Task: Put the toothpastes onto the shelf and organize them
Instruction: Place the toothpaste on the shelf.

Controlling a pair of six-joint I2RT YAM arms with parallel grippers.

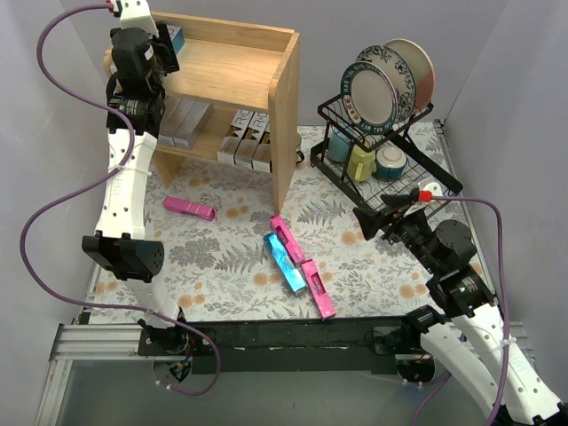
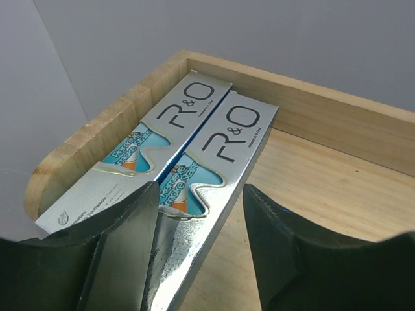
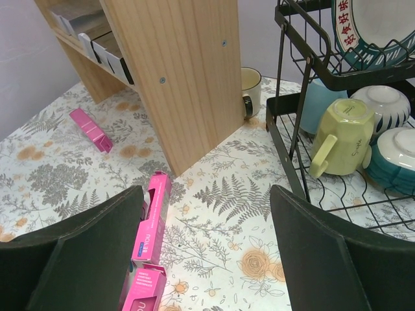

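Two silver toothpastes with teal panels lie side by side in the back left corner on top of the wooden shelf (image 2: 324, 175). One carton (image 2: 175, 116) rests against the rim and the other (image 2: 220, 146) beside it. My left gripper (image 2: 201, 188) straddles the near end of the second carton. Its left finger is against the carton, and a gap shows at the right finger, so it is open. From above, the left gripper (image 1: 167, 44) sits at the shelf (image 1: 232, 71) top. My right gripper (image 3: 206, 191) hangs open over the table, beside the black dish rack.
Several cartons stand on the lower tier (image 1: 251, 140). On the floral table lie a pink carton (image 1: 189, 208) at left, and two pink ones (image 1: 318, 288) and a teal-silver one (image 1: 284, 260) at centre. A black dish rack (image 1: 382, 151) with plates and mugs stands at right.
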